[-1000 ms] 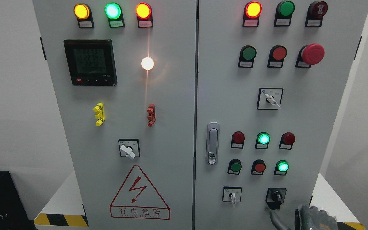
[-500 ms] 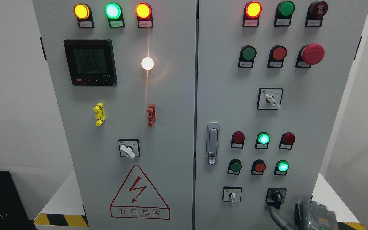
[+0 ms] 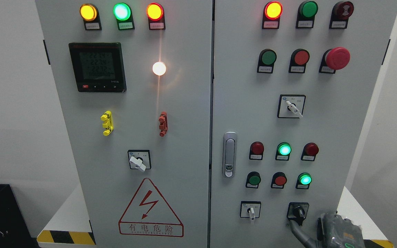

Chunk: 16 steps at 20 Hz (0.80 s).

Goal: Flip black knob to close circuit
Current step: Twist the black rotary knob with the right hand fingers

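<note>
The black knob (image 3: 298, 211) sits on a black square plate at the lower right of the grey cabinet's right door (image 3: 322, 137). Its handle points roughly upward, tilted slightly left. My right hand (image 3: 336, 231) comes in at the bottom edge, below and to the right of the knob, and is mostly cut off by the frame. One grey finger (image 3: 298, 234) stretches up and left, and its tip ends just under the knob's plate without gripping the knob. The hand holds nothing. My left arm does not show.
A white selector switch (image 3: 251, 210) sits left of the knob. Red and green buttons and lamps (image 3: 283, 149) are above it, with a silver door latch (image 3: 229, 154) farther left. The left door (image 3: 81, 137) carries a meter (image 3: 97, 67) and a high-voltage warning sign (image 3: 150, 210).
My right hand has risen a little from the bottom edge, and its finger is still just under the knob's plate. The knob has not turned.
</note>
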### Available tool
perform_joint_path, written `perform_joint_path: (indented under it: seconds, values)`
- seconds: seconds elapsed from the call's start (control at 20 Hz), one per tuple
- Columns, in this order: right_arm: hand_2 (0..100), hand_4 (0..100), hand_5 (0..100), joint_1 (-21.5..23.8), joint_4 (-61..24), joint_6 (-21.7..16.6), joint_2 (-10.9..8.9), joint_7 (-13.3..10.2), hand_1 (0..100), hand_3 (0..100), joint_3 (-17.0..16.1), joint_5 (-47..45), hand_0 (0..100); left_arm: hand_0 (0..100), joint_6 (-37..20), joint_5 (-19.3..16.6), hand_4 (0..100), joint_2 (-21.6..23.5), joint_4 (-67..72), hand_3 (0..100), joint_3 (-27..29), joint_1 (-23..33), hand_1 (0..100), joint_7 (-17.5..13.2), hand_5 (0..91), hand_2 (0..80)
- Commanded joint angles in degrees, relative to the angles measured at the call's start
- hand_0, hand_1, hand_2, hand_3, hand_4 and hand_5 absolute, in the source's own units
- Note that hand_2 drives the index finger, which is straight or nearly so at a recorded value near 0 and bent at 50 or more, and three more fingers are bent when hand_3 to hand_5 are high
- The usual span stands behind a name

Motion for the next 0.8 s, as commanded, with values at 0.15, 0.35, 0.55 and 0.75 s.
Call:
perform_joint_path:
  seconds: [0.15, 0.35, 0.55, 0.75]
  values:
    - [91, 97, 96, -0.54, 0.77, 0.1, -0.16, -0.35, 0, 100, -1.96, -0.08, 0, 12, -0.04, 0.0, 0, 0.0, 0.04, 0, 0.04, 0.0, 56, 0.0, 0.0, 0.0]
    - [91, 97, 96, -0.89, 0.95, 0.1, -0.16, -0.52, 0, 100, -2.57, -0.08, 0, 12, -0.04, 0.0, 0, 0.0, -0.05, 0, -0.05, 0.0, 56, 0.0, 0.0, 0.0]
    - [91, 97, 96, -0.8, 1.04, 0.01, -0.16, -0.52, 0, 100, -3.19, -0.17, 0, 12, -0.04, 0.0, 0, 0.0, -0.05, 0, 0.04, 0.0, 56, 0.09, 0.0, 0.0]
    - [91, 97, 96, -0.8, 1.04, -0.08, -0.16, -0.61, 0, 100, -3.36, -0.25, 0, 12, -0.04, 0.0, 0, 0.0, 0.04, 0, 0.03, 0.0, 56, 0.0, 0.0, 0.0]
